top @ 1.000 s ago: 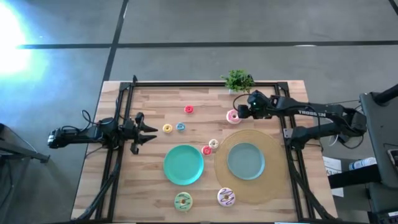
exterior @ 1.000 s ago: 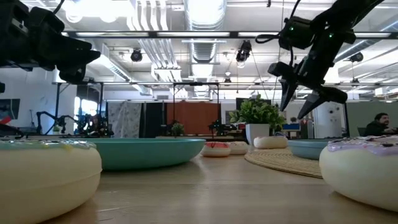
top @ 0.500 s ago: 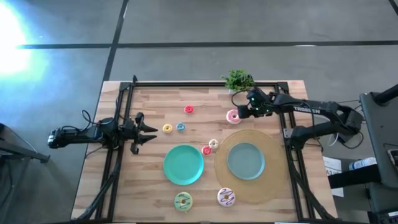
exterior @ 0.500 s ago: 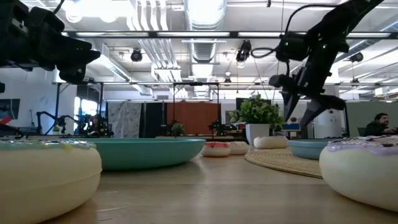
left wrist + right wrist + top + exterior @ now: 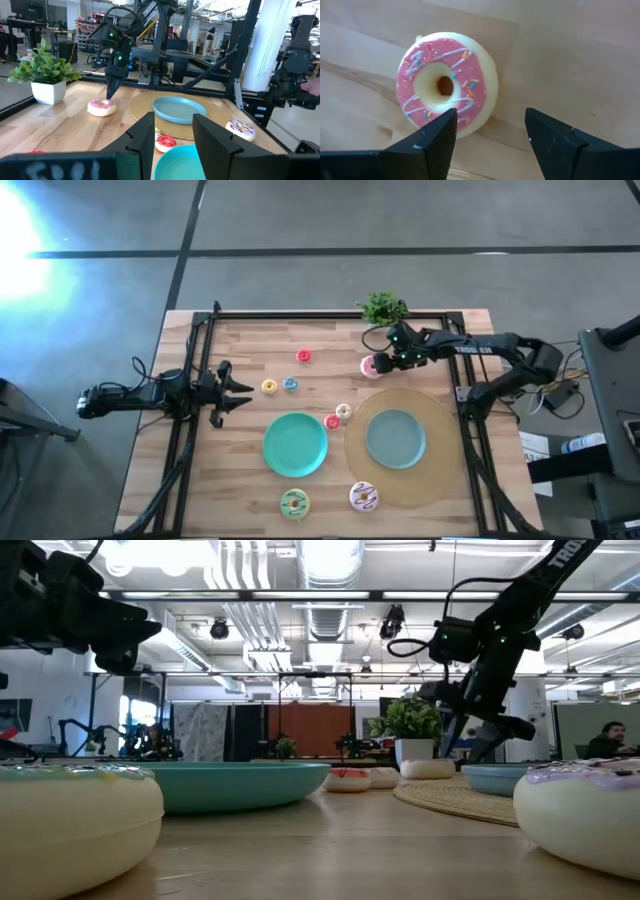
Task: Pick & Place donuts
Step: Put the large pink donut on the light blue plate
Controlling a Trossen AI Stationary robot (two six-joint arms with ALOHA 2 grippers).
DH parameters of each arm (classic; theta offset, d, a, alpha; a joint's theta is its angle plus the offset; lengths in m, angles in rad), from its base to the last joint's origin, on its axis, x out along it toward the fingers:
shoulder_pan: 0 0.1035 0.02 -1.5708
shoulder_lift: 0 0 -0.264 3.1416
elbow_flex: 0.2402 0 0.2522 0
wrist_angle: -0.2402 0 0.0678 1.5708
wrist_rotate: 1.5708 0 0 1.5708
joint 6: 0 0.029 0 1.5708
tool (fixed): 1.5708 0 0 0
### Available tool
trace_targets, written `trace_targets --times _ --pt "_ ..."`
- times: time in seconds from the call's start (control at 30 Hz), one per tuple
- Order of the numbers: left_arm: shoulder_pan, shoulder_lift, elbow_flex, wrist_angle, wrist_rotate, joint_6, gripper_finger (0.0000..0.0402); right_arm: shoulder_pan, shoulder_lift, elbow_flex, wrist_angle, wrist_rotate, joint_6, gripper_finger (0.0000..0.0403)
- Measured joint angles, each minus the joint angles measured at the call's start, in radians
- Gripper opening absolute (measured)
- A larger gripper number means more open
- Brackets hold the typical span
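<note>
A: High view first, from the left: the left end effector (image 5: 232, 388) waits at the surface's (image 5: 240, 470) left edge, well apart from the pink donut (image 5: 372, 366), fingers spread with nothing between them, likely parked so it stays clear.

B: And between it and the pink donut?

A: A yellow donut (image 5: 268, 386), a blue donut (image 5: 290, 383) and a red donut (image 5: 303, 356) lie loose on the wood. Nearer the camera than the pink donut sit a teal plate (image 5: 295, 444), a second teal plate (image 5: 395, 438) on a woven mat (image 5: 440, 470), a green donut (image 5: 293, 502) and a purple donut (image 5: 363, 497).

B: Why is the right end effector (image 5: 385, 360) there?

A: It hangs directly over the pink donut, just beside the potted plant (image 5: 382, 308). The right wrist view shows its fingers (image 5: 436, 140) apart, the donut partly between them, not yet pinched; I judge it is lining up a grasp.

B: Anything unclear?

A: From above, the arm covers part of that donut. Whether the fingertips touch the wood I cannot tell.
</note>
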Motion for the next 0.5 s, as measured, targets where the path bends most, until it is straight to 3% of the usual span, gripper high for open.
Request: trace_targets --times 0.27,0.5 --pt "0.0 0.0 0.0 0.0 0.0 0.0 0.0108 -0.002 -0.02 0.0 0.053 -0.002 -0.019 0.0226" --pt "0.0 0.0 0.0 0.0 0.0 0.0 0.0108 -0.003 0.061 0.001 0.082 0.006 -0.008 0.0226"
